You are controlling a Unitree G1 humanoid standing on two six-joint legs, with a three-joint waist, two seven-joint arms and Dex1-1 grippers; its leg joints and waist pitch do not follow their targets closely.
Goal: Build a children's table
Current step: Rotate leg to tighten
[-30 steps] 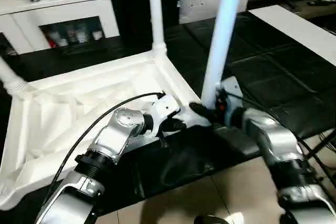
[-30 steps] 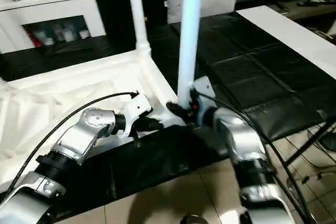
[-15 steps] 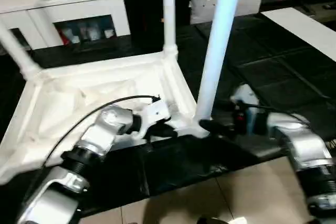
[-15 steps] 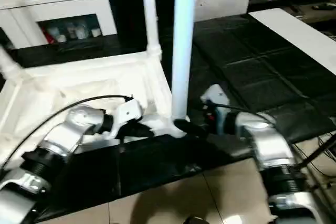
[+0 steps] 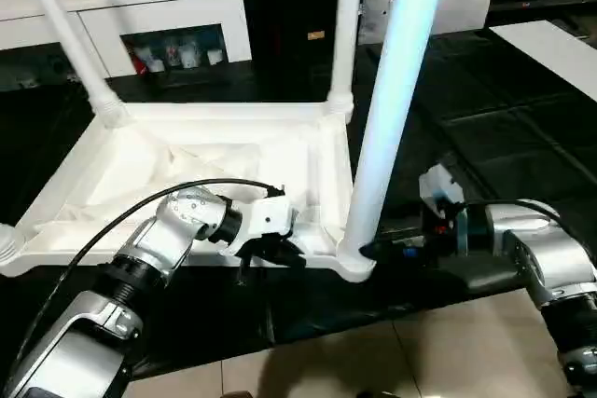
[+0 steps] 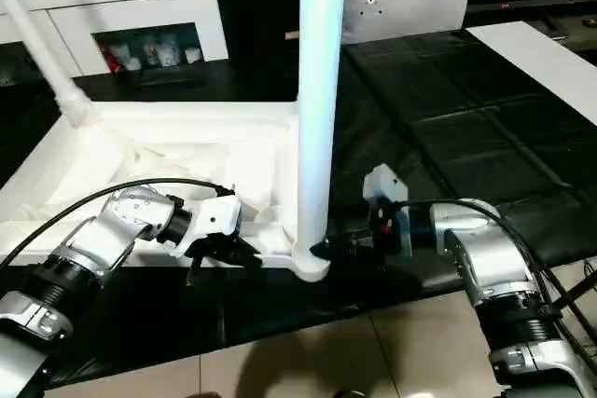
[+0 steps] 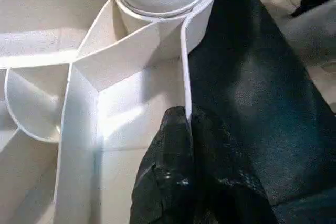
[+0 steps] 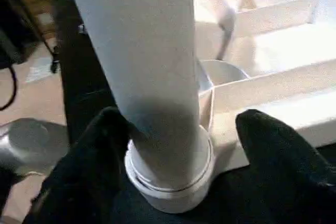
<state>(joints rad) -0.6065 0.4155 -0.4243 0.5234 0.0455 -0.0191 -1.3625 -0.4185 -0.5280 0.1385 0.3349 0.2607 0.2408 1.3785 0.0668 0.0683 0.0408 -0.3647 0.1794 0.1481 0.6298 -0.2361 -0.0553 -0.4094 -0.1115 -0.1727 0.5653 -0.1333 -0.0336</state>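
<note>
- White plastic table top (image 5: 187, 174) lies underside-up on black mats; ribbed underside visible.
- Legs seen standing in corner sockets: near-right leg (image 5: 392, 100), far-right leg (image 5: 343, 34), far-left leg (image 5: 65, 39). A socket (image 5: 5, 244) shows at the near-left edge; cannot tell if its leg is in.
- Left hand (image 7: 184, 129): fingers pinched narrow on the top's rim wall, just beside the near-right socket (image 7: 163, 3).
- Right hand (image 8: 178, 145): fingers wide, either side of the near-right leg's base, not clearly gripping.
- Judgement: assembly late; remaining work likely seating check, fourth leg, flipping upright.
</note>
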